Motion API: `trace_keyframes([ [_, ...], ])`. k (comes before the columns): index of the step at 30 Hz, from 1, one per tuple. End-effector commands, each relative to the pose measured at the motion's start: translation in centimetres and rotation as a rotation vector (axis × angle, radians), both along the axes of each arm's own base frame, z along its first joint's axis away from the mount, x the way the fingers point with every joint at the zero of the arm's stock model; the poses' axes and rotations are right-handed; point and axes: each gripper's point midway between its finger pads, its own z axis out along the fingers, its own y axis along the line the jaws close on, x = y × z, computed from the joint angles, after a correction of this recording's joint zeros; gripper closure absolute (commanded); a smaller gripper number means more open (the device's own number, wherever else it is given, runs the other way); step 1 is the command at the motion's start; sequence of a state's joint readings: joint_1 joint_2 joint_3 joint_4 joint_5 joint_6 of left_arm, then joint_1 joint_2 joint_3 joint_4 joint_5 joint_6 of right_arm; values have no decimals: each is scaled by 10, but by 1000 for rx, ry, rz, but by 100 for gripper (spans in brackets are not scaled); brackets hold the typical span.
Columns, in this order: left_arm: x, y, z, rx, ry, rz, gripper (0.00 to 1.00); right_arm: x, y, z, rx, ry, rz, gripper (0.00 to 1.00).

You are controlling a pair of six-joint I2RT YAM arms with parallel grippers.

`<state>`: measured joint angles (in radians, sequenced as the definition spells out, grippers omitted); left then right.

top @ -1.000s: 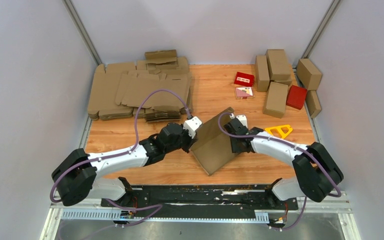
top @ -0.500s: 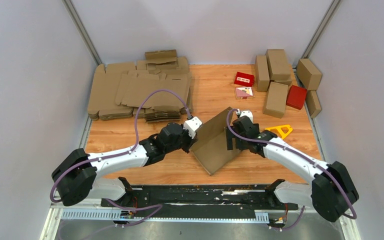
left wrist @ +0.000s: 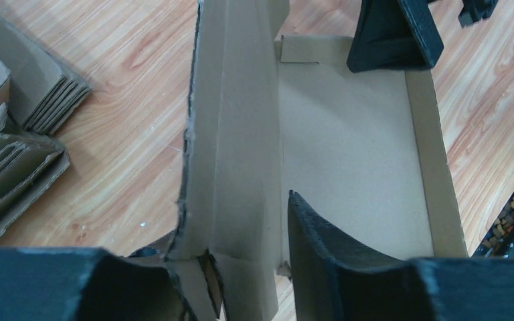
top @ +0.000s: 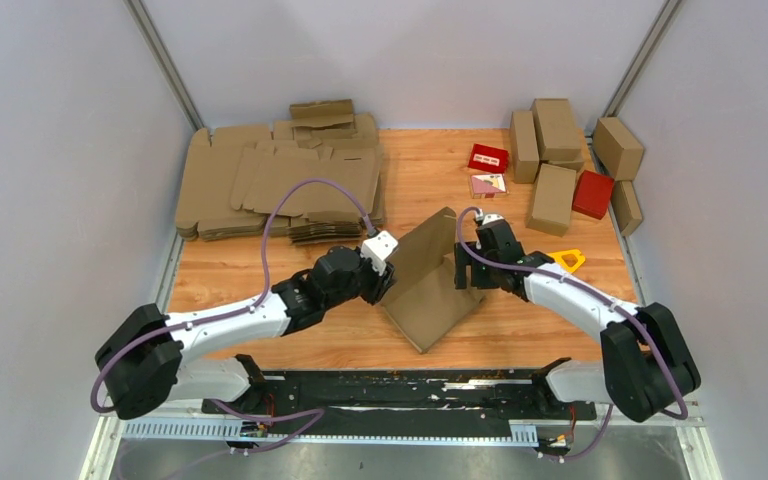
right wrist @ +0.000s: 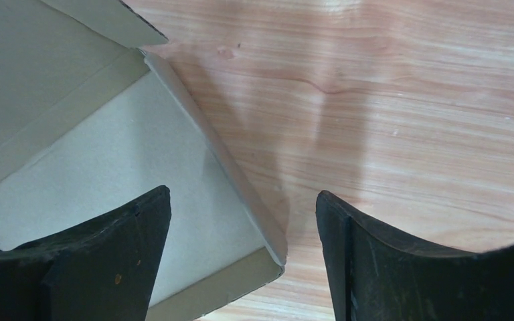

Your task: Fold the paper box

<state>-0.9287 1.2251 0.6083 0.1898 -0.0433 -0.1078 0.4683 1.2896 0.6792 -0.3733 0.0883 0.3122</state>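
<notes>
Your left gripper: jaws parted, astride the raised panel of the paper box; one finger sits inside, over the box floor, the other outside the panel; no firm pinch shows in the wrist view.

Your right gripper: wide open, holding nothing; the box's low side wall runs up between its fingers without touching them; one finger hangs above the pale floor, the other above bare surface.

The box lies between the two grippers; its tray is flat on the surface, and the raised panel stands steeply at the left gripper's end; the right gripper sits at the tray's opposite end, seen across it from the left wrist.

Beyond the left gripper, well apart: a stack of flat brown blanks.

Beyond the right gripper: finished brown boxes and a red box; just beside its arm, a yellow triangular piece.
</notes>
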Motion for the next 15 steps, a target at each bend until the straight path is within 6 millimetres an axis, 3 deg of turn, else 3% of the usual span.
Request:
trace_keyframes([
  [1,5,13,13,-37,-14,88,52,9,17,5,49,-38,62,22],
  [6,-1,37,24,-38,2,169,39,-11,29,-1,98,-5,107,33],
  [15,-20,72,25,-94,103,301,33,-52,44,-6,119,37,146,36],
])
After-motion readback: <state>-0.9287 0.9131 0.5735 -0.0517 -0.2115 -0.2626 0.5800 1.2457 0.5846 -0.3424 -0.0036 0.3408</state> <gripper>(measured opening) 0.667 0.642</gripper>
